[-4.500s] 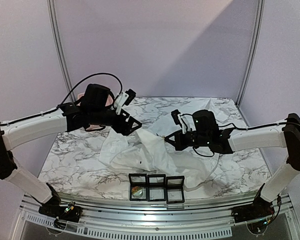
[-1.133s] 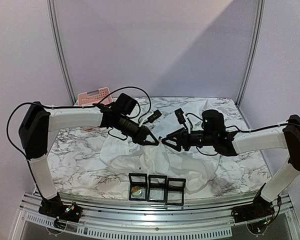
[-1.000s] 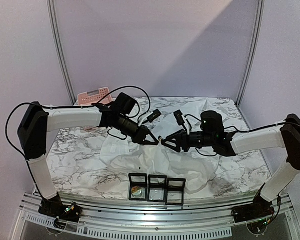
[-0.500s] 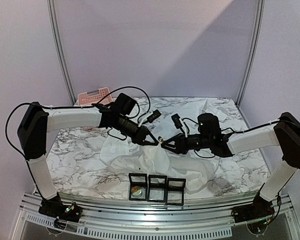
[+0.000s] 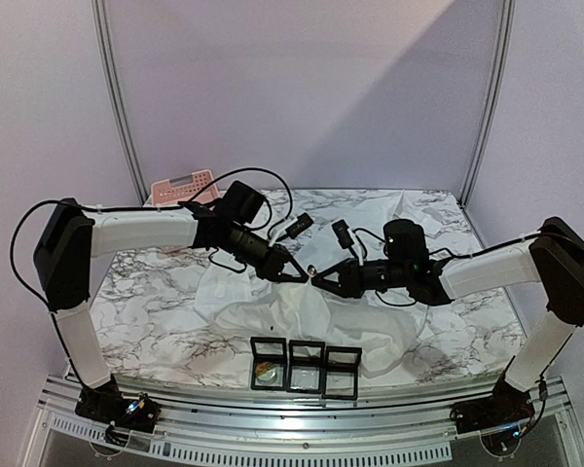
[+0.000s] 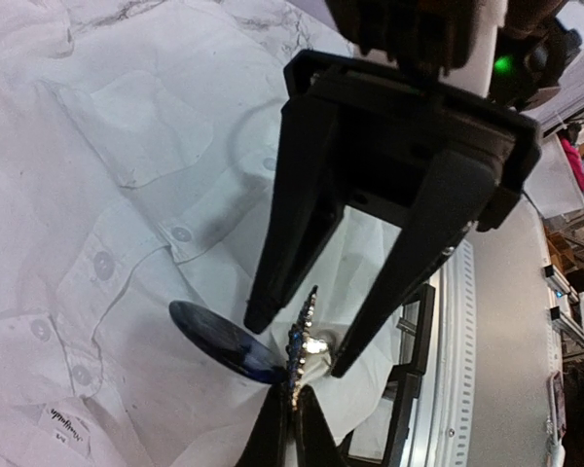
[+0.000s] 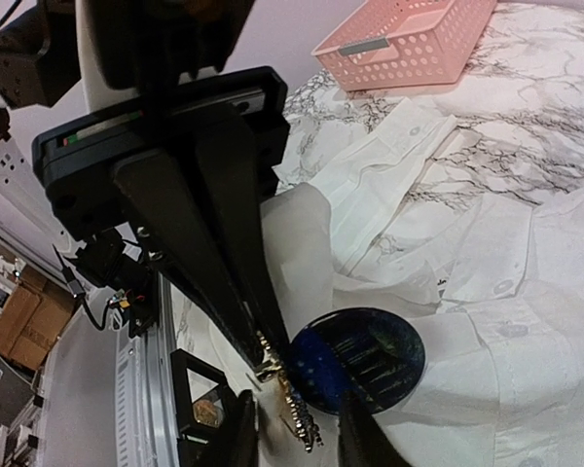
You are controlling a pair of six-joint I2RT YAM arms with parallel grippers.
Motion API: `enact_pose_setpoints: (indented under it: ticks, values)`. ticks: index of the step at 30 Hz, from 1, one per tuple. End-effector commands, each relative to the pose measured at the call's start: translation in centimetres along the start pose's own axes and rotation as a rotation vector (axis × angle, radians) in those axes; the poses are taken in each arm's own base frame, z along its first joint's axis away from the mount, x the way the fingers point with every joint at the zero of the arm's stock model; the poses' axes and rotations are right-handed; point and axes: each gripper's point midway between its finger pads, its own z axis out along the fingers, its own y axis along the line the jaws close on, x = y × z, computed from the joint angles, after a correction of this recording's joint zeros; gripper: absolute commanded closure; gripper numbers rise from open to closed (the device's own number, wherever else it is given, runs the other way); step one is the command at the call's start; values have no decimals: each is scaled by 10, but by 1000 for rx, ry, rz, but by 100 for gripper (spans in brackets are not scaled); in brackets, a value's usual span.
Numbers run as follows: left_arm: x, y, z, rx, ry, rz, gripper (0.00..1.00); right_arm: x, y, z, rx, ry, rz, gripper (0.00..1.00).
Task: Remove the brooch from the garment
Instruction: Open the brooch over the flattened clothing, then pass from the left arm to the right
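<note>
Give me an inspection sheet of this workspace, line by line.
Surface: marble table, bare at its left and right.
Job's things: white garment crumpled across the middle; brooch at the two grippers' tips.
Clutter: pink basket at far left; three black display boxes at near edge.
Grippers: left gripper shut on the brooch; right gripper open, jaws either side of it.
Cables: black cable loops over the left wrist.
Surroundings: lilac walls, metal posts.
</note>
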Motion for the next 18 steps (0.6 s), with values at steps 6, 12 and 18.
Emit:
enact_pose_setpoints:
  ticks: [6,12,18]
  values:
    - [-10,-2,-12,-22,-31,17,100,-14,2,-18,-1,-70,-10,52]
    - [-11,-4,-13,-17,-34,19,100,-15,2,-22,-2,-80,-11,56]
    - [-12,-6,-14,-10,-37,22,100,-15,0,-17,-9,-67,-4,68]
